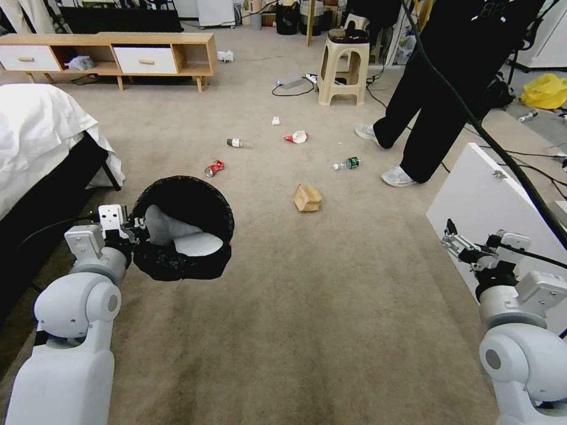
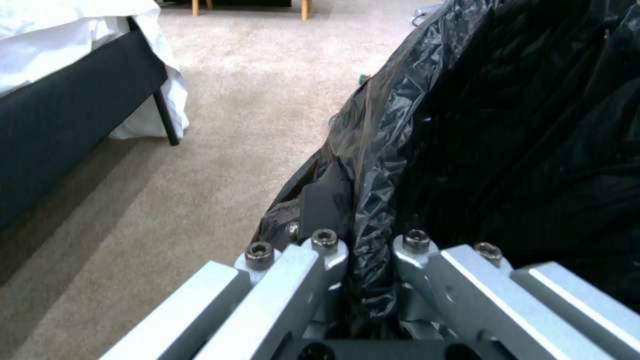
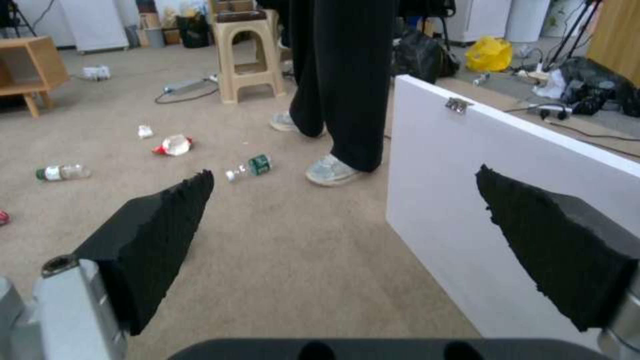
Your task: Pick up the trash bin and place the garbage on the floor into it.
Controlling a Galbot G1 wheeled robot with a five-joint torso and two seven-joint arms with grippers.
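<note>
Across the floor (image 1: 331, 283), beige short-pile carpet, garbage lies scattered mid-room: brown paper bag (image 1: 307, 198) nearest, crushed red can (image 1: 214, 168) to its left, green-labelled bottle (image 1: 346, 163) to its right, green-capped bottle (image 1: 238, 143), red-and-white wrapper (image 1: 296, 137) and white paper wad (image 1: 275, 121) farther out. Left gripper (image 2: 363, 280) pinched on the bag-covered rim of the trash bin (image 1: 183, 227), bin held off the carpet at the robot's left, white stuff inside. Right gripper (image 3: 343, 200) spread wide, holding nothing, hanging beside a leaning white panel (image 1: 490, 200). Bed (image 1: 41, 136) along the left edge, low wooden cabinet (image 1: 118, 56) at the far wall, plastic stool (image 1: 344, 65) and power strip with cables (image 1: 292, 82) behind the litter
</note>
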